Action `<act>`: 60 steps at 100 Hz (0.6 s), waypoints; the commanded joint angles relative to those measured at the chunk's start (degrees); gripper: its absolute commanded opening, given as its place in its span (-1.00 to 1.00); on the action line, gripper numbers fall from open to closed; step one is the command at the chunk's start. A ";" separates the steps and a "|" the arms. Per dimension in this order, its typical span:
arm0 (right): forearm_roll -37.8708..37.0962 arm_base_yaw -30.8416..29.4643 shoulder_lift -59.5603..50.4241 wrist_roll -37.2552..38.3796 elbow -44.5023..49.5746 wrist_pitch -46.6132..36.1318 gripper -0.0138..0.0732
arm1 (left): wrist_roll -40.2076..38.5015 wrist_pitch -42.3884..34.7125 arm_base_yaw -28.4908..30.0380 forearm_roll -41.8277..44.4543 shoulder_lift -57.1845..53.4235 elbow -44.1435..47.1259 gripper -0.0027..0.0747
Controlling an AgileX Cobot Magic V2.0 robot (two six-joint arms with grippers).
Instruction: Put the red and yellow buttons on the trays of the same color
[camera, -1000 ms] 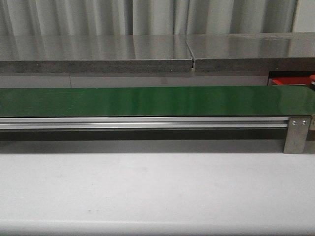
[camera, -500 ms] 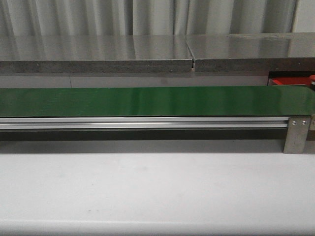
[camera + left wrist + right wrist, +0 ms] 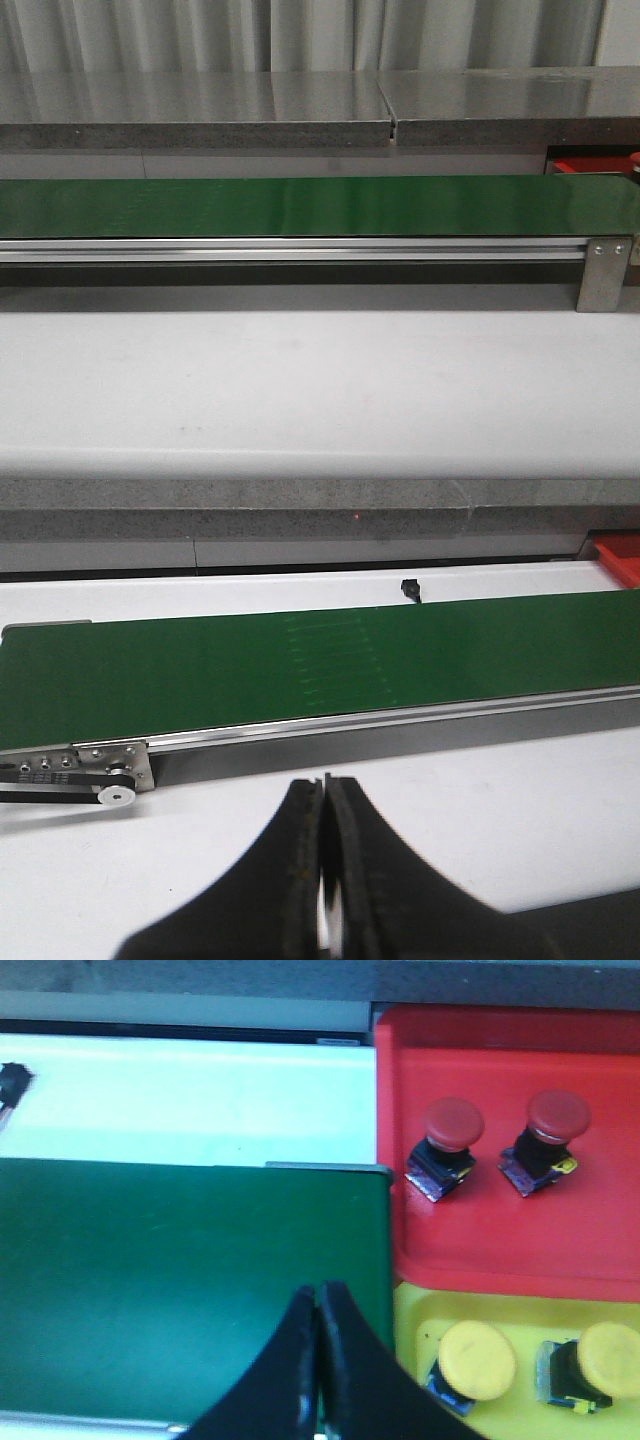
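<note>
Green belt [image 3: 300,205] runs bare along the bench, edge to edge in the front view; no button rides on it anywhere you can see. Both arms are out of that view.

Left gripper [image 3: 322,810]: fingers pressed together, nothing between them, hovering over the white bench [image 3: 500,800] just short of the belt's near rail, towards the belt's roller end. Likely parked there so it can reach straight in once a button comes along.

Right gripper [image 3: 318,1310]: fingers likewise closed and empty, over the belt's other end, just beside the trays. That spot suits short carries from belt to tray.

Buttons, all seen from the right wrist:
- Red tray [image 3: 480,1230] sits off the belt's end, on the far side. Two red buttons [image 3: 452,1125] stand in it side by side, caps up, apart from each other.
- Yellow tray [image 3: 420,1305] touches the red tray's near edge. Two yellow buttons [image 3: 478,1360] lie in it, the second one [image 3: 610,1360] partly cut off by the frame.

Every button in view already matches its tray. Only your left arm appears to be waiting, either for the next piece or at the end of the run; the frames do not settle which. Before any pick, both grippers will need to open.
</note>
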 commanded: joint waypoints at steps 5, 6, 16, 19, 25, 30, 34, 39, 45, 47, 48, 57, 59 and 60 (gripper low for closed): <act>-1.11 2.88 -6.07 -0.67 0.47 -0.04 -0.86 | -0.21 -4.37 -0.39 -0.74 0.40 -1.34 -0.98; -1.16 3.03 -6.56 -0.67 0.66 0.11 -0.86 | -0.21 -4.37 -0.39 -0.74 0.40 -1.34 -0.98; -1.28 4.98 -10.07 -0.67 1.86 2.83 -0.86 | -0.21 -4.37 -0.39 -0.74 0.40 -1.34 -0.98; -1.21 5.51 -11.12 -0.67 2.25 3.56 -0.86 | -0.21 -4.37 -0.39 -0.74 0.40 -1.34 -0.98; -1.21 6.78 -13.79 -0.67 3.37 4.57 -0.86 | -0.21 -4.50 -0.39 -0.86 0.40 -1.34 -0.98; -1.21 7.56 -16.04 -0.67 4.49 4.67 -0.86 | -0.21 -4.61 -0.39 -0.86 0.40 -1.34 -0.98; -1.21 8.00 -18.02 -0.67 5.43 4.67 -0.86 | -0.21 -4.61 -0.39 -0.86 0.40 -1.34 -0.98; -1.17 8.26 -20.39 -0.67 6.45 4.67 -0.86 | -0.21 -4.61 -0.39 -0.86 0.40 -1.34 -0.98; -1.07 8.26 -22.98 -0.67 7.63 5.08 -0.86 | -0.21 -4.61 -0.39 -0.86 0.40 -1.34 -0.98; -1.07 8.26 -23.94 -0.67 8.08 5.23 -0.86 | -0.21 -4.61 -0.39 -0.86 0.40 -1.34 -0.98; -1.07 8.26 -24.57 -0.67 8.38 5.30 -0.86 | -0.21 -4.61 -0.39 -0.86 0.40 -1.34 -0.98; -1.07 8.26 -28.11 -0.67 10.36 6.13 -0.86 | -0.21 -4.61 -0.39 -0.86 0.40 -1.34 -0.98; -1.07 8.26 -28.70 -0.67 10.61 6.47 -0.86 | -0.21 -4.61 -0.39 -0.86 0.40 -1.34 -0.98; -1.07 8.26 -29.27 -0.67 10.87 6.56 -0.86 | -0.21 -4.61 -0.39 -0.86 0.40 -1.34 -0.98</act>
